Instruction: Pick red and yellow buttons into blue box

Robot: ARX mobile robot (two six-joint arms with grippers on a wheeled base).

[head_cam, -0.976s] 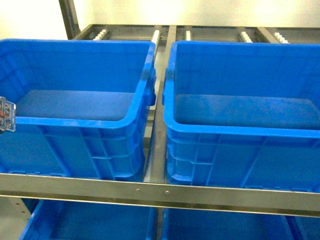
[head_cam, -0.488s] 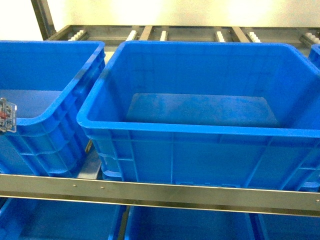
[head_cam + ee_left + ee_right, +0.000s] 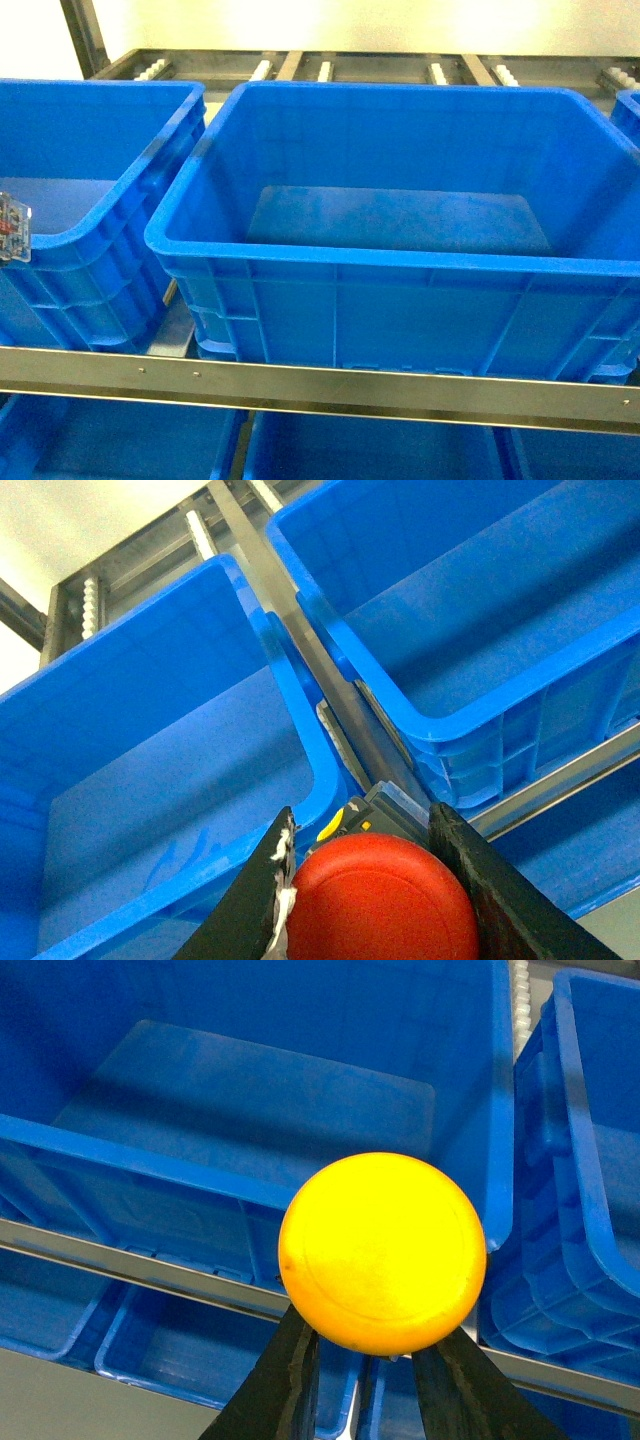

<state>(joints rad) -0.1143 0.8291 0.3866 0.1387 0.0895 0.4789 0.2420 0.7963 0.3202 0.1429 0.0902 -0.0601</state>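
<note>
The red button (image 3: 385, 905) sits between the two black fingers of my left gripper (image 3: 372, 885), which is shut on it. Its black base with a yellow mark (image 3: 385, 815) pokes out ahead. In the head view only the button's clear base (image 3: 12, 228) shows, at the left edge. My right gripper (image 3: 365, 1365) is shut on the yellow button (image 3: 382, 1252), whose round cap faces the camera. A deep blue box (image 3: 380, 258) fills the middle of the head view, and in the right wrist view the yellow button hangs in front of this blue box (image 3: 150, 1155). The red button hovers over a neighbouring box's corner (image 3: 300, 730).
A second blue crate (image 3: 95, 232) stands left of the middle one, and a third (image 3: 590, 1160) shows at the right. A steel shelf rail (image 3: 320, 380) runs along the front. More blue crates (image 3: 370, 450) sit on the level below. Roller tracks (image 3: 325, 70) line the back.
The head view has shifted right: the box that was on the right now fills the middle, and the left box has slid toward the edge. The clear button base stays at the left edge.
</note>
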